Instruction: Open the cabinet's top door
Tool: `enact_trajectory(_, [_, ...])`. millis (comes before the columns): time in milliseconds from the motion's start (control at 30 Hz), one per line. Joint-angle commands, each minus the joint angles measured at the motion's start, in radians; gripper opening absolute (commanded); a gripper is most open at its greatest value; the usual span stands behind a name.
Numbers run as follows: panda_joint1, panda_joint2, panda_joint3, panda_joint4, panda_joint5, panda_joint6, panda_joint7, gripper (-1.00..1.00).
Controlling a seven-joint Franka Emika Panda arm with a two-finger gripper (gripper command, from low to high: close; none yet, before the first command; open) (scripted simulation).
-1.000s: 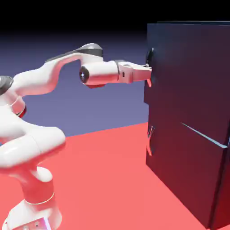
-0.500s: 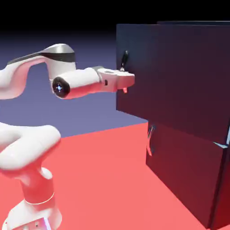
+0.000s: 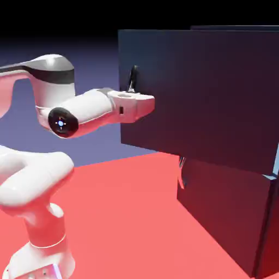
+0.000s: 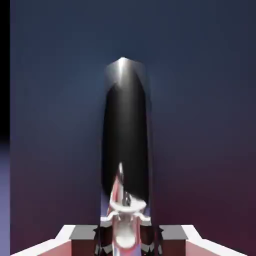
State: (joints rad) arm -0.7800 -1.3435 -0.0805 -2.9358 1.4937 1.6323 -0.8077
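Top door: 1 big dark door (image 3: 201, 92), swung part way out, across the middle and right of the frame in the exterior view.
Handle: on the door's left part (image 3: 133, 78), upper middle left; seen large in the middle of the hand view.
Pincer: the gripper (image 4: 128, 234) is closed on the handle, near the bottom middle of the hand view.
Low door: 1 (image 3: 226, 204), lower right, looks shut.
Done: grab and first pull.
Left: likely more pulling, if wider is wanted.
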Motion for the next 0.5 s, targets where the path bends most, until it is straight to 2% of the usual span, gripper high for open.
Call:
enact_trajectory(0, [0.0,0.022,-0.036,0.01,-0.035,-0.025,-0.012,-1.0])
enact_trajectory(233, [0.043,0.223,-0.29,0.136,-0.279,-0.222,-0.109,-1.0])
enact_trajectory(467, [0.183,0.474,-0.538,0.353,-0.483,-0.441,-0.214,-1.0])
